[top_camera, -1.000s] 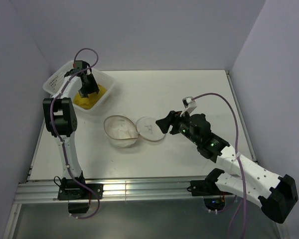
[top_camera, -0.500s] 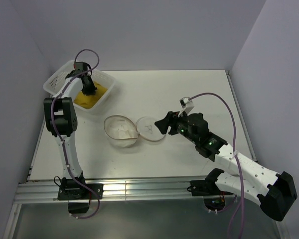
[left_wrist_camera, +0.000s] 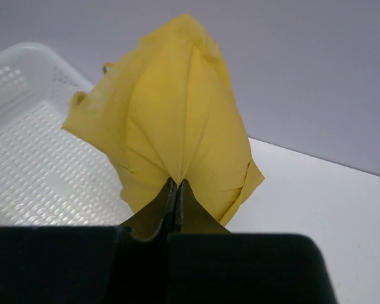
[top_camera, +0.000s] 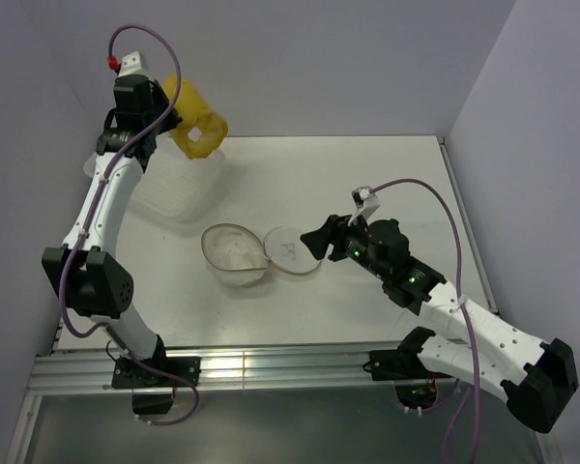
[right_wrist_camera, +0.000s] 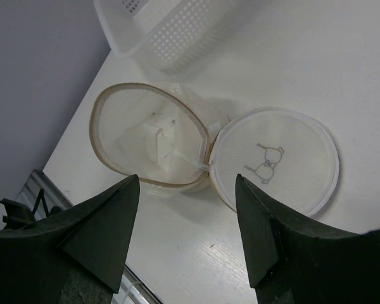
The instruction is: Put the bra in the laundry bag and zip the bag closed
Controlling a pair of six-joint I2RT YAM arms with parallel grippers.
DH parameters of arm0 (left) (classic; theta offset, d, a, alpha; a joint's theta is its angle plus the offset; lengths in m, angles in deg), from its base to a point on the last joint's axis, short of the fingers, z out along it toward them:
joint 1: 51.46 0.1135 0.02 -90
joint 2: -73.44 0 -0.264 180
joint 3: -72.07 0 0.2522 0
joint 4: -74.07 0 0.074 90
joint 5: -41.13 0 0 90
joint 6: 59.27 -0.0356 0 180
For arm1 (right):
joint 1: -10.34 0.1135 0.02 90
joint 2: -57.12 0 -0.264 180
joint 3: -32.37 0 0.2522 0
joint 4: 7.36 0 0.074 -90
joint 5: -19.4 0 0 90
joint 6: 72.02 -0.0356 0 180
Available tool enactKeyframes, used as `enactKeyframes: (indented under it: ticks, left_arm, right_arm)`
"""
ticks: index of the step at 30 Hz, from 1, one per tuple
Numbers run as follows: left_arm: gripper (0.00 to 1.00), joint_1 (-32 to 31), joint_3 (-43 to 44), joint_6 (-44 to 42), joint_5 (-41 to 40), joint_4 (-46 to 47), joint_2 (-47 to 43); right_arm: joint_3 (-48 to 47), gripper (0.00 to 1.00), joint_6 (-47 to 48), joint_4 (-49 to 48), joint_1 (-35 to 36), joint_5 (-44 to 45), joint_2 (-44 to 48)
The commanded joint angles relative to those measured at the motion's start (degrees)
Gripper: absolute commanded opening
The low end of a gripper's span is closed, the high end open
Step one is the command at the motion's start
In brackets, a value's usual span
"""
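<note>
Above the basket [left_wrist_camera: 25, 158], left jaws pinch the yellow bra [left_wrist_camera: 177, 120]; right jaws gape over the open bag [right_wrist_camera: 153, 142].

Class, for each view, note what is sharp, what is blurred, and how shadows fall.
Left wrist: the bra is sharp, the left claw a dark near blur. Right wrist: laundry bag crisp, right claw soft-edged. Top external: even light, faint shadows.

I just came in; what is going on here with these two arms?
The left hand is shut on the yellow bra and holds it in the air above the white basket. The laundry bag lies open on the table, its round lid flipped aside. The right hand is open and empty, near that lid.
</note>
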Motion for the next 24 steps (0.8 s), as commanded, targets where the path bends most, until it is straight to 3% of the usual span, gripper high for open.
enactKeyframes:
  ticks: [1,7,13,19,20,21,23,24]
  left_arm:
    - [0.0,-2.3,0.3,0.9,2.5,1.6,-0.6]
    - [0.0,-11.7,9.8,2.3,9.2,4.2,0.4]
    - [0.0,-20.3,20.8,3.7,15.8,4.4,9.0]
    - [0.03,-28.7,20.5,5.5,17.4,7.1,16.0]
    - [0.34,-29.6,20.0,5.7,18.1,7.4,17.8]
    - [0.5,-31.1,20.2,5.6,19.9,5.7,19.1]
    - [0.99,-32.3,22.1,5.2,20.3,2.5,22.6]
    - [0.99,-32.9,22.5,4.6,20.5,0.9,23.0]
  right_arm:
    - [-3.3,0.69,0.0,-0.6,0.6,0.6,2.4]
    - [-4.0,0.69,-0.1,0.8,0.7,4.4,5.7]
    - [-3.5,0.69,-1.0,1.5,1.1,8.1,10.7]
    - [-1.6,0.68,-1.9,3.8,1.1,13.6,16.4]
    - [-1.4,0.68,-2.0,4.5,1.1,14.3,17.1]
    - [-1.3,0.68,-1.7,4.8,1.1,14.9,17.3]
    - [-1.8,0.68,-1.4,6.5,1.1,16.5,16.7]
    - [-2.0,0.68,-1.1,7.1,1.1,17.1,16.2]
